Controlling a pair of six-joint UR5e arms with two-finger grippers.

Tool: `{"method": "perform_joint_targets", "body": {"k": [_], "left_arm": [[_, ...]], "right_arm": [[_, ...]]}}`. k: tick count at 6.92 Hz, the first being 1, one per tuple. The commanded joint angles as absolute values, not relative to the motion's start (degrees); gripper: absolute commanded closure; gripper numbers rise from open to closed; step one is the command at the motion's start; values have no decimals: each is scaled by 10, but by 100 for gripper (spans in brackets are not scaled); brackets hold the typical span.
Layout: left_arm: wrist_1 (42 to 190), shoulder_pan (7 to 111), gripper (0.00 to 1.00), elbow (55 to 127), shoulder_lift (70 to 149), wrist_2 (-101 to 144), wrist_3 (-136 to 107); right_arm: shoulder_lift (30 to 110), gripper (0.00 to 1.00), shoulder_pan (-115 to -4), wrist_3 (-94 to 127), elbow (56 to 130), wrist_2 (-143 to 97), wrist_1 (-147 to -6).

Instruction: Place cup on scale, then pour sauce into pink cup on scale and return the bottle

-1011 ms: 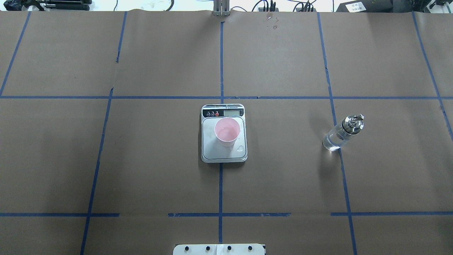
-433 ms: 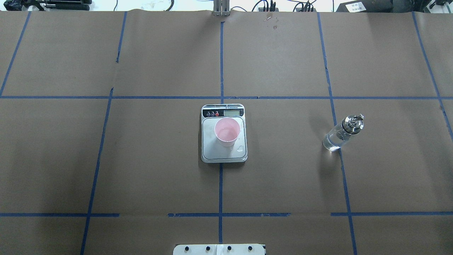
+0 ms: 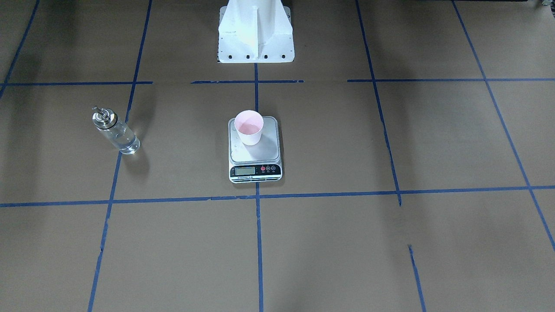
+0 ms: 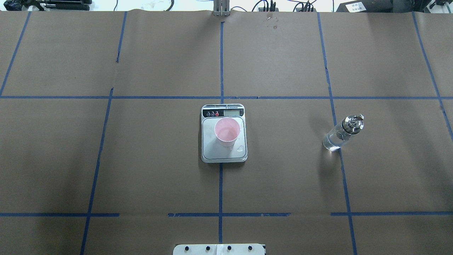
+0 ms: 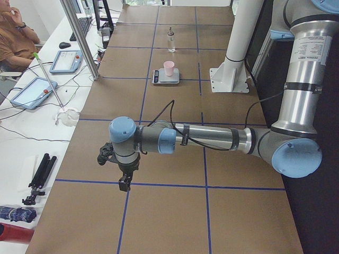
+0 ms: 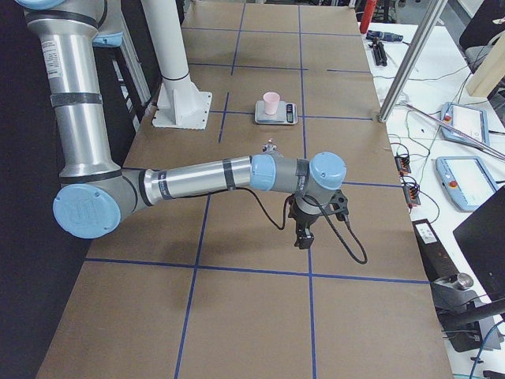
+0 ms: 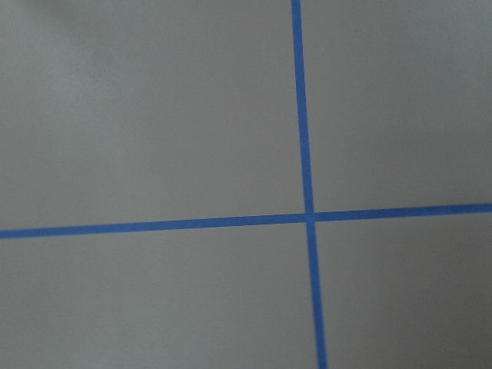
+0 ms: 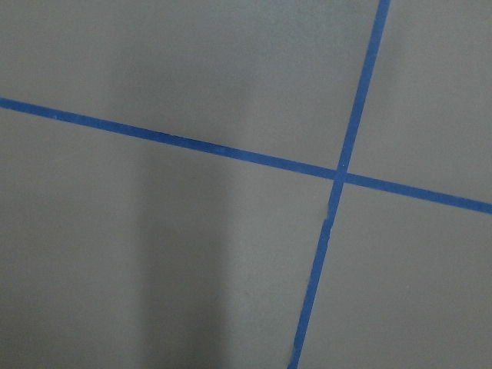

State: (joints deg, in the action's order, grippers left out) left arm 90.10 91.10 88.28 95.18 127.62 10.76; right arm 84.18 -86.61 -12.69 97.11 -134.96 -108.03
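Observation:
The pale pink cup (image 4: 227, 131) stands upright on the silver scale (image 4: 223, 156) at the table's middle, with a little liquid in it. It also shows in the front view (image 3: 249, 127) on the scale (image 3: 256, 170). The clear glass bottle (image 4: 341, 134) stands upright and free on the table to the right, with clear sauce in it; in the front view it (image 3: 115, 131) stands at the left. My left gripper (image 5: 124, 182) and right gripper (image 6: 302, 239) hang over the table's far ends, away from everything. They show only in the side views, so I cannot tell if they are open or shut.
A small wet drop (image 4: 241, 148) lies on the scale's platform beside the cup. The robot's white base (image 3: 255, 30) stands on the robot's side of the scale. Blue tape lines cross the brown table. Operators' tablets (image 5: 66, 61) lie beyond the table's edge.

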Motion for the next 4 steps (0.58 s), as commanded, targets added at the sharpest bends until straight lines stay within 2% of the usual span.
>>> {"method": "perform_joint_targets", "body": {"k": [1,3,4], "left_arm": [[890,911,0,874,947,1291,117],[720,907,0,890,980,1336,111],[733,906,0,890,964,1298,113]], "right_arm": [[896,0,-853,-127,1024,-1311,-1079],[894,0,-840,-129,1017,-1310,-1079],[894,0,-839,-129,1017,-1310,-1079]]}}
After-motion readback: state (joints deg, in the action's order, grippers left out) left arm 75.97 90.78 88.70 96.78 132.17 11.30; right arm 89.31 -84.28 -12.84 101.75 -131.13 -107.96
